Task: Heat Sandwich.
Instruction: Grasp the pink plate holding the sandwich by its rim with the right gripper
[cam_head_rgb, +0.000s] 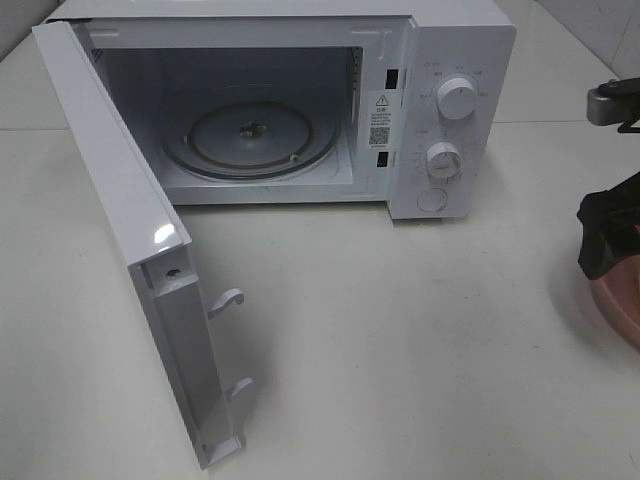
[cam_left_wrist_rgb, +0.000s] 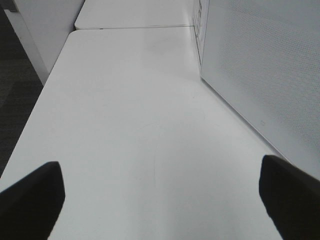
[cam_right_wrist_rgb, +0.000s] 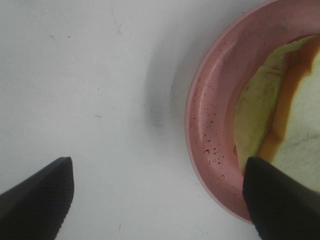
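at the right edge of the exterior frame, the right gripper (cam_right_wrist_rgb: 157, 170) is seen spread apart across the rim of the pink plate (cam_right_wrist_rgb: 207, 120) holding the sandwich (cam_right_wrist_rgb: 300, 130); the left gripper (cam_left_wrist_rgb: 160, 165) is seen spread wide above the table (cam_left_wrist_rgb: 140, 100).

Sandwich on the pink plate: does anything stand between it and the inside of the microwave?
Nothing visible does. The door is swung wide open to the left, the turntable is bare, and no object shows on the table between the microwave and the plate holding the sandwich.
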